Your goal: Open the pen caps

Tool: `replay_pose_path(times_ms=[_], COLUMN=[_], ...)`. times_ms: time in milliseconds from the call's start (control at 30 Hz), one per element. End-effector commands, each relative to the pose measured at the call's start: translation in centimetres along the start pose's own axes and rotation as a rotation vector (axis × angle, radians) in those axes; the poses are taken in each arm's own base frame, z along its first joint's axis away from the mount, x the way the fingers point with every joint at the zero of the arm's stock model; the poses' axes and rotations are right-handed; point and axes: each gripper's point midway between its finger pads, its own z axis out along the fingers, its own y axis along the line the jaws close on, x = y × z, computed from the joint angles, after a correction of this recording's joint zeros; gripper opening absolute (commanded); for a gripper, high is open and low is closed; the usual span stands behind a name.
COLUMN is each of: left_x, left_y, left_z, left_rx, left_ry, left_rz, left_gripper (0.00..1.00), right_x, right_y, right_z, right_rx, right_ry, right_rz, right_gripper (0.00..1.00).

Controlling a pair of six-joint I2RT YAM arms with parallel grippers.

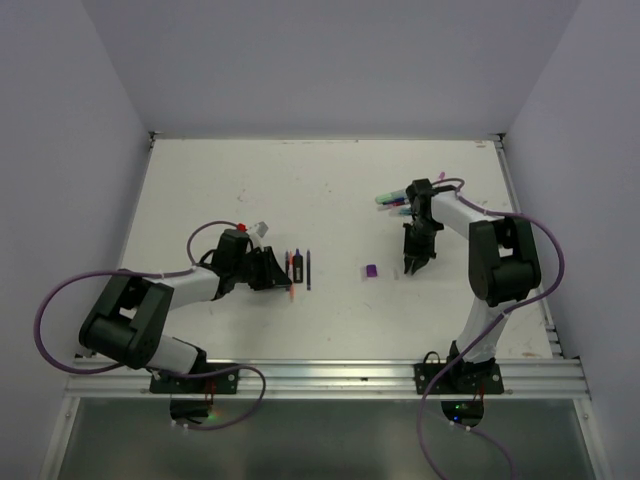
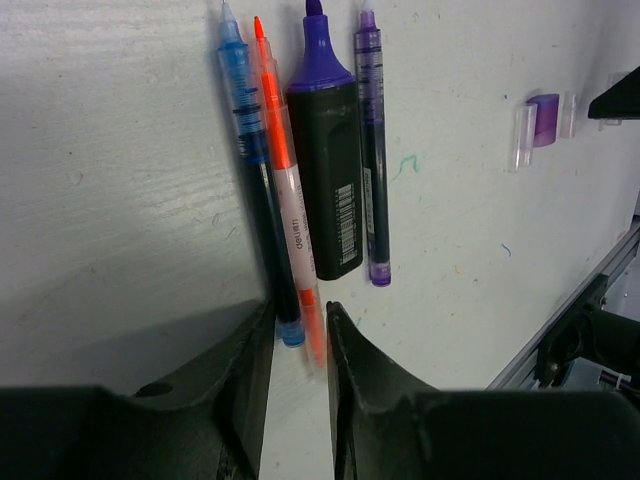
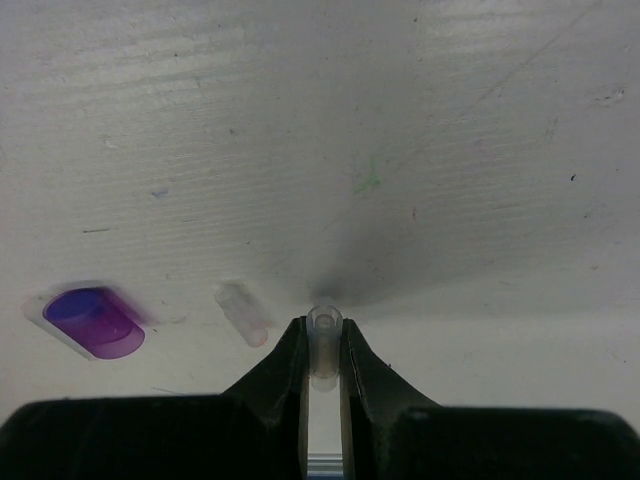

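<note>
Several uncapped pens lie in a row: a blue pen, an orange pen, a black highlighter and a purple pen; they also show in the top view. My left gripper is slightly open, and the near ends of the orange and blue pens lie between its fingers. My right gripper is shut on a whitish clear pen cap, close above the table. A purple cap and a pale pink cap lie to its left.
More pens lie at the back right, behind the right arm. The purple cap with clear caps beside it lies to the right of the pen row. The table's metal front rail runs along the near edge.
</note>
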Motion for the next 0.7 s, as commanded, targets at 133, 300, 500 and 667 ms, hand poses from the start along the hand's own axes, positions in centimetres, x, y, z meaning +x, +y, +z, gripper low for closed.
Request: replay_pose_path(times_ms=[133,300,500,667], left_x=[2.4,2.4,1.9,1.7], left_y=[2.4,2.5,2.1,2.1], left_z=[0.1,-0.1,-0.6,-0.9], left_rx=[-0.091,-0.104,-0.106,-0.113], left_ry=[0.064,0.063,0.049,0.042], left_rz=[-0.041,-0.051,-0.03,-0.014], left_gripper=[0.33,0.37,0.42,0.45], right_x=[0.7,0.7,0.1,0.0], right_y=[0.8,1.3,1.8,2.0], right_z=[1.0,1.0,0.4,0.0], right_rx=[-0.046,-0.065,-0.082,-0.091], right_ry=[0.022,0.02,0.0,0.001], right_rz=[-0.05,-0.06,-0.065,-0.059], right_gripper=[0.13,0.2,0.28,0.37])
